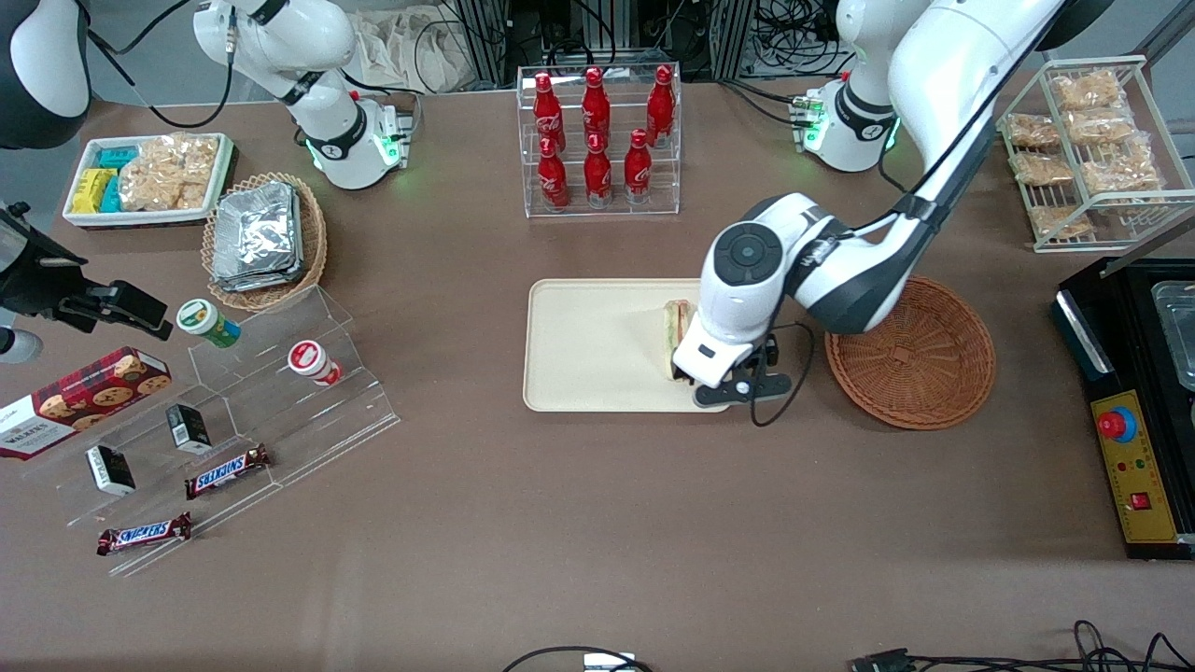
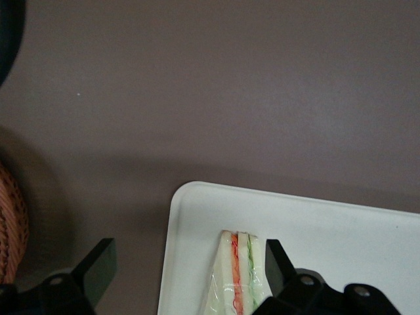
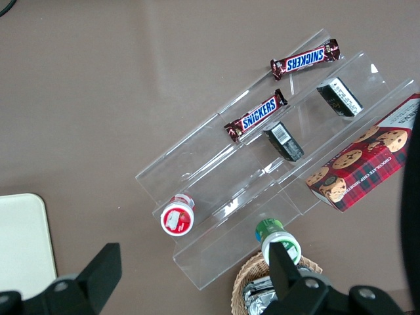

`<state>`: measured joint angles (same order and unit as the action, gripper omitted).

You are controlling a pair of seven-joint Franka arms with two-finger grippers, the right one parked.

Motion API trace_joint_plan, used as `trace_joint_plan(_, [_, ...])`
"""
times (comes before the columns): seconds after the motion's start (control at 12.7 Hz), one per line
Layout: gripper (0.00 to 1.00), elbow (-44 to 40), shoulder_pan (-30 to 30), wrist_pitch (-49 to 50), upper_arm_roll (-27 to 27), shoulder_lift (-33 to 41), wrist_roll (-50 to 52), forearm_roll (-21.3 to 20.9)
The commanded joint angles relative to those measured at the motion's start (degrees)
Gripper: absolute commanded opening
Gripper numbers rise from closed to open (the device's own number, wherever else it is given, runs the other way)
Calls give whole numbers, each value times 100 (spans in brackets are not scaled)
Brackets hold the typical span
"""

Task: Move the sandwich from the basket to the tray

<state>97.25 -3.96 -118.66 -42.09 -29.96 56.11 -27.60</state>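
The sandwich (image 1: 675, 329) (image 2: 237, 275), a wrapped wedge with orange-red and green filling, lies on the cream tray (image 1: 588, 345) (image 2: 328, 226) at its end nearest the basket. My left gripper (image 2: 189, 244) hangs over it, open. One finger (image 2: 278, 264) stands close beside the green side of the sandwich; the other finger (image 2: 100, 266) is well apart, over the table past the tray's rim. In the front view the wrist covers part of the sandwich. The reddish-brown basket (image 1: 910, 355) (image 2: 9, 223) sits beside the tray with nothing in it.
A clear rack of red bottles (image 1: 597, 140) stands farther from the front camera than the tray. A wire rack of snack packs (image 1: 1088, 149) and a black control box (image 1: 1134, 411) lie toward the working arm's end. The tan basket of foil packets (image 1: 263, 241) and an acrylic snack stand (image 1: 233, 420) lie toward the parked arm's end.
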Motion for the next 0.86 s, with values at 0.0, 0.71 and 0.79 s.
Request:
trace_joint_plan(0.0, [100, -275, -228, 430, -44, 296, 5, 184])
trace_joint_plan(0.71, [100, -857, -703, 1433, 261, 954, -1010, 1148])
trace_joint_plan(0.79, [100, -839, -642, 1590, 663, 1235, -1353, 1473])
